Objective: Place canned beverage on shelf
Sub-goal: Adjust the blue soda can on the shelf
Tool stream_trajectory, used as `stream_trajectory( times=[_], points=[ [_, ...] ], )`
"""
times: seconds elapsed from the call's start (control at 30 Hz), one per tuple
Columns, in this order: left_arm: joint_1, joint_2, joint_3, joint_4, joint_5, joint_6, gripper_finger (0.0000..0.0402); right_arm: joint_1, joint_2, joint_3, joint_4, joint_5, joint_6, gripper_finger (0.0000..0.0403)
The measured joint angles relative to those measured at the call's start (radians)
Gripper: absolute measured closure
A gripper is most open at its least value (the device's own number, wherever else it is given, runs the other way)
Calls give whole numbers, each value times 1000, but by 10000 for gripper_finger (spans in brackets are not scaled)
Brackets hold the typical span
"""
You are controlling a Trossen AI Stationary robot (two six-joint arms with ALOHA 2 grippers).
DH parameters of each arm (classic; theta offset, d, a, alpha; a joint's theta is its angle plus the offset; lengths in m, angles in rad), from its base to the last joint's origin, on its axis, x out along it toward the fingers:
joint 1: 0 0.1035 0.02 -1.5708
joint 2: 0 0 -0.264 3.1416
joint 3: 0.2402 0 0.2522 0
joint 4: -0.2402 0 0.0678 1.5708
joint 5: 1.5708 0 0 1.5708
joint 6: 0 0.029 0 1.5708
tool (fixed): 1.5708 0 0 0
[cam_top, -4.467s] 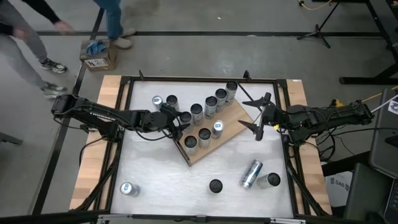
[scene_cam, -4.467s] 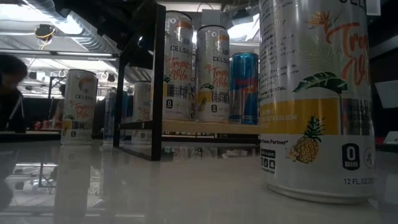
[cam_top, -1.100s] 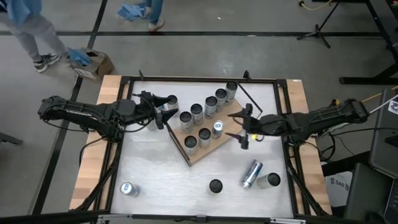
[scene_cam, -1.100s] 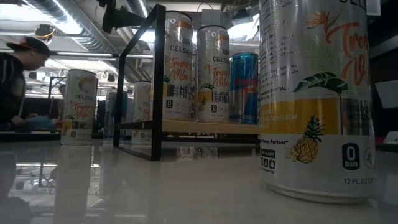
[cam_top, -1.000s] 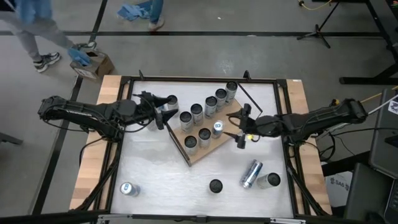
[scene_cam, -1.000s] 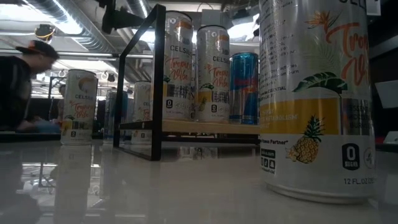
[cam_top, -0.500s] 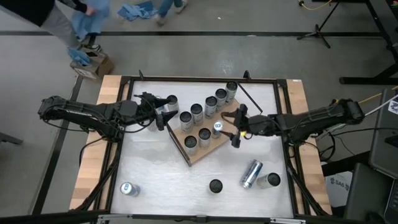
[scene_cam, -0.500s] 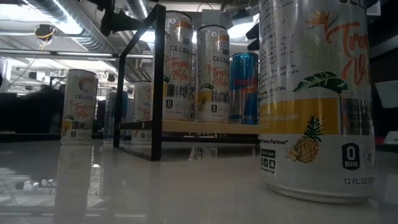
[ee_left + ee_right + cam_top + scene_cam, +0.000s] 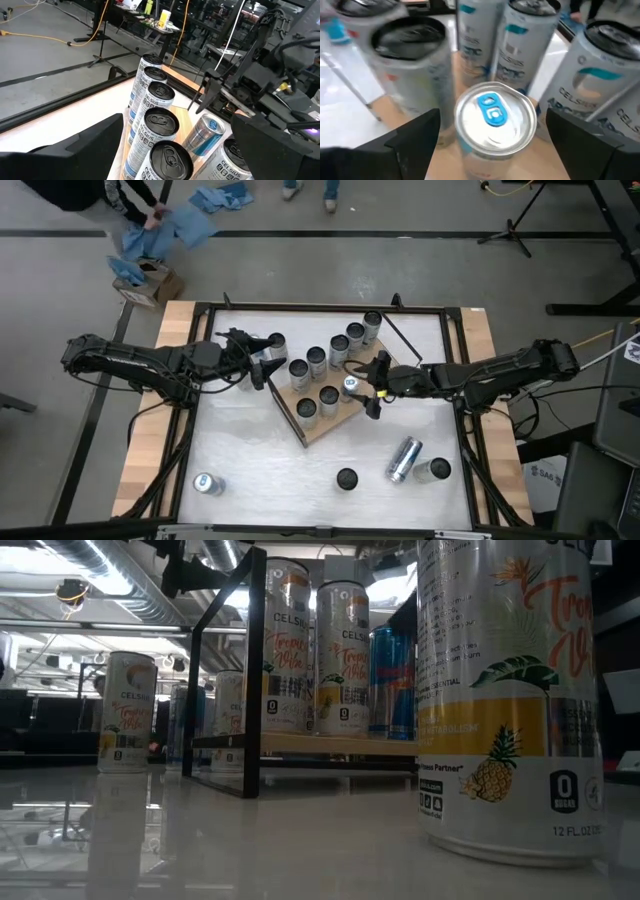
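Blue-tab can point(image 9: 493, 131), right tool point(image 9: 372, 386) now closer

Nearest pineapple-print can point(image 9: 515, 700) cropped by the low view's top edge, hiding the right end of the shelf point(image 9: 330, 745) behind.

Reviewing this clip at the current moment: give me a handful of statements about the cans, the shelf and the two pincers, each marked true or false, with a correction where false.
1. The right pincer is open, with the blue-tabbed can on the shelf just ahead of it. True.
2. The right pincer is clamped on that can. False: its fingers stand apart on either side and the can is not gripped.
3. One can lies on its side on the table, off the shelf. True.
4. The shelf holds no cans. False: a row of upright cans stands on it, with more beside it.
5. The left pincer is open near the shelf's dark-panel end. True.
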Motion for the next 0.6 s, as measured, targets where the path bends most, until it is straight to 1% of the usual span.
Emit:
stream_trajectory(
  times=[0.1, 0.27, 0.33, 0.43, 0.6],
  points=[
    [0, 0, 0, 0, 0, 0, 37, 0, 27, 0, 0, 29, 3, 49],
    [0, 0, 0, 0, 0, 0, 37, 0, 51, 0, 10, 26, 3, 50],
    [0, 0, 0, 0, 0, 0, 37, 0, 52, 0, 15, 24, 3, 56],
    [0, 0, 0, 0, 0, 0, 37, 0, 51, 0, 24, 24, 4, 82],
    [0, 0, 0, -1, 0, 0, 37, 0, 51, 0, 26, 24, 4, 150]
  ],
)
